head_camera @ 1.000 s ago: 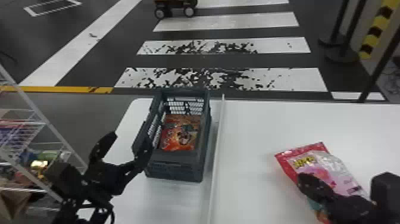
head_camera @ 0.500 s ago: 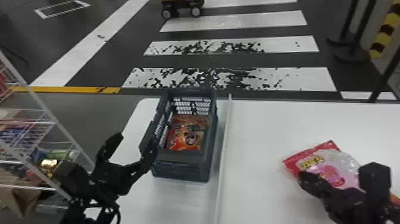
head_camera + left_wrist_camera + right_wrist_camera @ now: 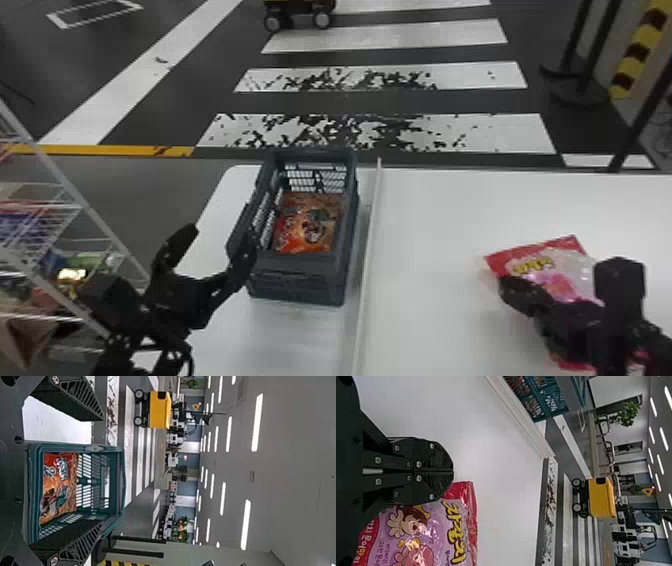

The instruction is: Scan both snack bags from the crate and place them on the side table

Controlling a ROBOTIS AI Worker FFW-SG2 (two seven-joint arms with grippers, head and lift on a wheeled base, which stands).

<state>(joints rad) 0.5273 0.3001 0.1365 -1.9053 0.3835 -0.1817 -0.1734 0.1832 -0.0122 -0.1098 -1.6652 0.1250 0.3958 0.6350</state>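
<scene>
glossy, crinkled pink bag (image 3: 425, 538) lies on the smooth white counter (image 3: 435, 225), right gripper (image 3: 510, 290) narrow, tips together; orange bag (image 3: 307, 225) fills the latticed plastic crate (image 3: 300, 290), left gripper (image 3: 220, 237) wide nearby. pink bag slid farther from crate.

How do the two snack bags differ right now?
The orange bag lies inside the crate; the pink bag lies on the white table. The orange bag is near the open left gripper, the pink one beside the closed right gripper. Both are printed with pictures.
</scene>
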